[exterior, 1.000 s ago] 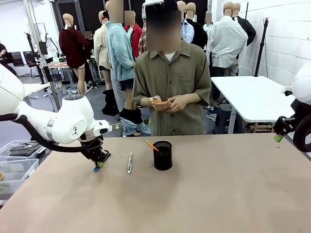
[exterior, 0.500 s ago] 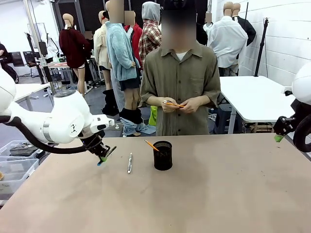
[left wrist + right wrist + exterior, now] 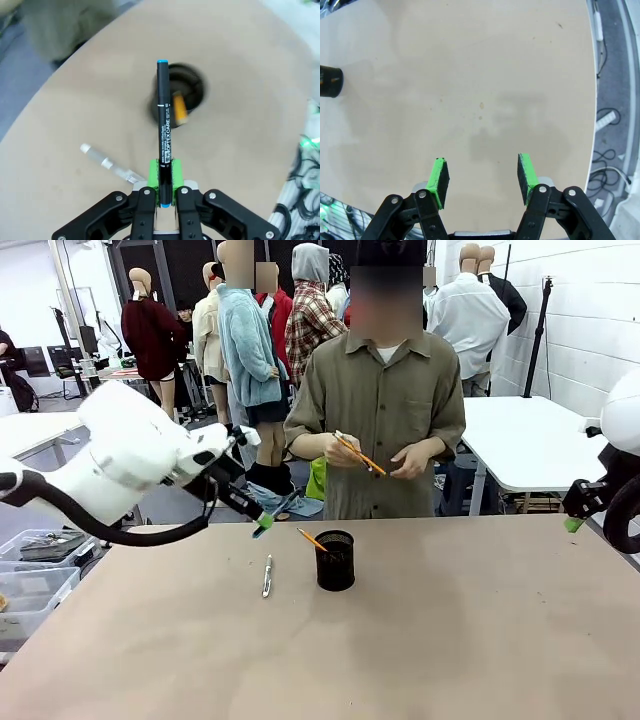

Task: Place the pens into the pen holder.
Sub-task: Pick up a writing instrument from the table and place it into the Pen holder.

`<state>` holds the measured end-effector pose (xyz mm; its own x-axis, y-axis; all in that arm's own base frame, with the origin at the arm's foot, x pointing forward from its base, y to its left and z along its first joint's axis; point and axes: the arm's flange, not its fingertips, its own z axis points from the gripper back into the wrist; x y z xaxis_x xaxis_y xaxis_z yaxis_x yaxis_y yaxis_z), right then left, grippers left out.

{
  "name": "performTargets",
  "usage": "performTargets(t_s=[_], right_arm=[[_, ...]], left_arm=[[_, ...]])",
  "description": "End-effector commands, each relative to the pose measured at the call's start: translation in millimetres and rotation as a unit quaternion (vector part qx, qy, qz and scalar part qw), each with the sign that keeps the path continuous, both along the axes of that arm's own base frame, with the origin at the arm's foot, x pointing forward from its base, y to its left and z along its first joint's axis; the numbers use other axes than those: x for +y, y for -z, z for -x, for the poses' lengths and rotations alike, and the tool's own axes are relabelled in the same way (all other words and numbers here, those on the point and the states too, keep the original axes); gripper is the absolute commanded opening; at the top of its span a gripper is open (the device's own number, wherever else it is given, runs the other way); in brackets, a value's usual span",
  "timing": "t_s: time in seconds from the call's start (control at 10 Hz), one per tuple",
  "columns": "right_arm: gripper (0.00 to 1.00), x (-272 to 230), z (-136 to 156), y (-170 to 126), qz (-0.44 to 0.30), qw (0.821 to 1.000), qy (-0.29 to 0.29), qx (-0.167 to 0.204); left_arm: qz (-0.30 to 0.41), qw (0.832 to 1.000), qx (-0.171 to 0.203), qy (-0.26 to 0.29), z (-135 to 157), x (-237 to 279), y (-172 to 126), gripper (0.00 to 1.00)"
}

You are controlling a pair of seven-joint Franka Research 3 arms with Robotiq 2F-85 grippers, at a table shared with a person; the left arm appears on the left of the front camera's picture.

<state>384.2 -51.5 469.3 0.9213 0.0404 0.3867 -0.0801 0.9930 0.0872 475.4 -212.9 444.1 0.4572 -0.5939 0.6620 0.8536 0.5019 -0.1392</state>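
At the left of the worktop [image 3: 450, 640], the left fingers [image 3: 262, 526] hang in the air, above and a little behind the silver pen [image 3: 267, 576], which lies flat with its long axis running roughly toward the far edge. The left wrist view shows these fingers [image 3: 154, 175] clamped on the rear end of a dark pen [image 3: 163, 120]. The green pads pinch its barrel from both sides, and most of its length juts forward past them.

The pen's long axis runs straight on from the fingers, and in that view its free, blue-tipped end reaches the far-left rim of the pen holder [image 3: 187, 90]. From the front, the pen holder [image 3: 335, 562] stands to the right of the fingers and lower, near but apart. The move looks to turn on carrying the tip over the mouth and tipping the pen steeper.

An orange pencil [image 3: 311, 539] already leans out of the holder toward the left arm and could catch the incoming tip. Behind the far edge, a person [image 3: 385, 420] holds a second orange pencil [image 3: 358, 453] in both hands at chest height.

At the far right, the right fingers [image 3: 573, 525] stand off the worktop's edge. In the right wrist view, those fingers [image 3: 439, 180] are spread wide with nothing between them, well apart from the holder [image 3: 329, 81]. The left arm is clearly the nearer.
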Motion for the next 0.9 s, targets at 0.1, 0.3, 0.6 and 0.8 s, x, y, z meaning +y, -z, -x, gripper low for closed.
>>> performTargets(t_s=[0.1, 0.3, 0.6, 0.8], right_arm=[[0.69, 3, 1, 4, 0.010, 1.000, 0.011, -0.002], [0.69, 3, 1, 4, 0.010, 1.000, 0.011, -0.002], [0.69, 3, 1, 4, 0.010, 1.000, 0.011, -0.002], [0.69, 3, 1, 4, 0.010, 1.000, 0.011, -0.002]], left_arm=[[0.012, 0.998, 0.021, 0.066, -18, 81, 68, 0.00], [0.056, 0.991, 0.021, 0.119, -17, 84, 74, 0.00], [0.120, 0.975, -0.008, 0.186, -14, 92, 76, 0.00], [0.055, 0.988, -0.040, 0.136, 13, 122, 59, 0.00]])
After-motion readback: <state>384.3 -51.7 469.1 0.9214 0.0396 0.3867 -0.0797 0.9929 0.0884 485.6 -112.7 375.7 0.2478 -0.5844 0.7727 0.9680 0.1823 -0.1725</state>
